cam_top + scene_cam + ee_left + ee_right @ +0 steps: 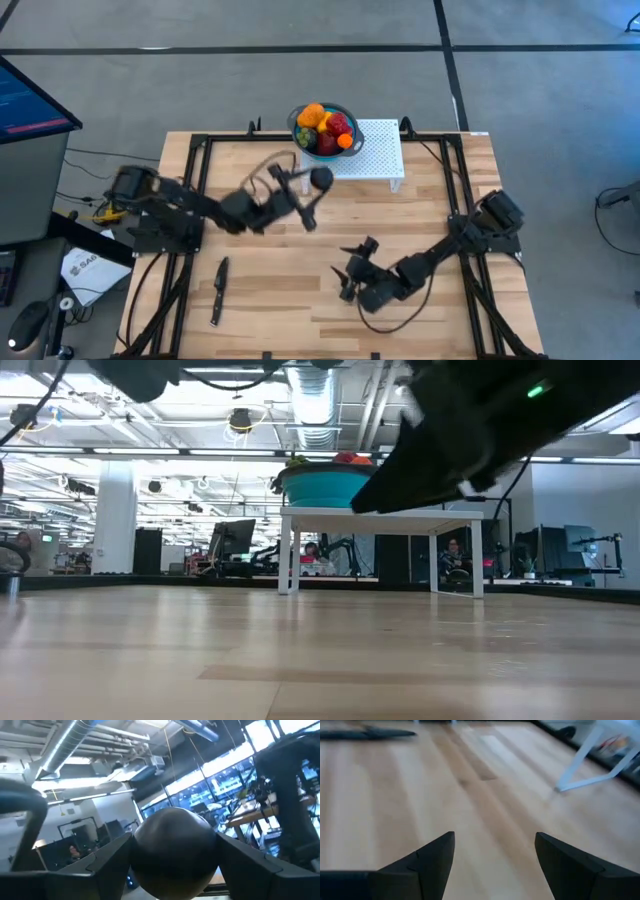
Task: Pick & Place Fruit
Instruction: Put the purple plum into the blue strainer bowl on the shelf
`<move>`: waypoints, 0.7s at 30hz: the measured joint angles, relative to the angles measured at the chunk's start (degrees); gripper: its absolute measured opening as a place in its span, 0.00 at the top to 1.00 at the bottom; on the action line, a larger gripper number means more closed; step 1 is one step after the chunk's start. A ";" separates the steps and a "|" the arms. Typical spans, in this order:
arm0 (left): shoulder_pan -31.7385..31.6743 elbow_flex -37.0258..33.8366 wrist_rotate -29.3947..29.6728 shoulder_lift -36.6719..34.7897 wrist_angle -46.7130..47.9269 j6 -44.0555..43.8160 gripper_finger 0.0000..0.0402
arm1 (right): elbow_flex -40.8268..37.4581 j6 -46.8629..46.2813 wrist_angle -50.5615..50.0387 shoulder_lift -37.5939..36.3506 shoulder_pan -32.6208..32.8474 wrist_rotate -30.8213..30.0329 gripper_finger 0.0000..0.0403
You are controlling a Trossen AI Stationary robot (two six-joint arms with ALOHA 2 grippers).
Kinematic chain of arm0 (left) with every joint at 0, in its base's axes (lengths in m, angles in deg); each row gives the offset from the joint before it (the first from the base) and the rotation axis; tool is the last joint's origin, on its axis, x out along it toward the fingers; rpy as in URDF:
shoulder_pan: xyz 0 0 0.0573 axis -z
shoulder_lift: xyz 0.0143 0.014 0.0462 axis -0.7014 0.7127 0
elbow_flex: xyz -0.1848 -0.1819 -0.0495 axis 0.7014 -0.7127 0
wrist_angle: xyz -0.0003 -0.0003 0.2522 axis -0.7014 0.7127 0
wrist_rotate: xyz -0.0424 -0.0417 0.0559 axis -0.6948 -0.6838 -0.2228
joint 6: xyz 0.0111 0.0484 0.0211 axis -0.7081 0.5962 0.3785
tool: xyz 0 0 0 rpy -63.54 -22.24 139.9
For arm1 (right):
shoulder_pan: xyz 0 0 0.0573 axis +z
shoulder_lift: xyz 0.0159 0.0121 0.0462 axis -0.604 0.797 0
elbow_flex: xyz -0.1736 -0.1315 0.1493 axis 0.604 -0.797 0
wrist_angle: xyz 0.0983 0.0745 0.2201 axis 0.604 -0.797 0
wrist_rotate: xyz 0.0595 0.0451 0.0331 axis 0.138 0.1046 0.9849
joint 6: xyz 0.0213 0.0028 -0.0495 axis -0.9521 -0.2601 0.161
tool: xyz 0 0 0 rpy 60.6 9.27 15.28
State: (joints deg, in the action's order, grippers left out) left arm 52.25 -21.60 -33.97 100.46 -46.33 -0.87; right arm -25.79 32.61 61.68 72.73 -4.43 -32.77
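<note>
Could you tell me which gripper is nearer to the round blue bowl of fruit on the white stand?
The left. The left gripper, shut on a dark round fruit, is just short of the blue bowl. The right gripper is open low over the table's front middle, much farther away.

Left tool [318,183] holds a near-black fruit [174,851]; it is already at the white stand's front edge. Blue bowl [322,128] ahead is heaped full. Knife [218,290] lies well behind.

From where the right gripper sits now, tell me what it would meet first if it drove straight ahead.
Probably the bare table. The right gripper is open and empty, angled down at the wood. The black knife and the white stand's leg lie off to either side, though depth is unclear.
</note>
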 joint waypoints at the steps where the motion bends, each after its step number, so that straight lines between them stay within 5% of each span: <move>1: -2.30 0.00 -2.01 -1.92 3.24 -1.03 0.34 | 0.00 2.25 0.00 0.00 -1.03 0.06 0.33; 7: -18.35 0.00 -11.56 -9.91 18.01 -12.41 0.34 | 0.00 13.81 -0.01 0.00 -7.67 0.28 0.33; 13: -32.53 1.08 -26.65 -8.63 19.89 -24.81 0.34 | 0.00 19.92 0.23 0.00 -14.25 0.36 0.33; 21: -37.38 8.46 -29.14 -1.60 26.09 -27.85 0.34 | 0.00 21.77 1.12 0.00 -20.18 4.34 0.33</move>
State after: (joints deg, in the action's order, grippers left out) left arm 14.87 -13.14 -63.11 98.86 -20.24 -28.73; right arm -25.79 54.38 62.80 72.73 -24.61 -28.42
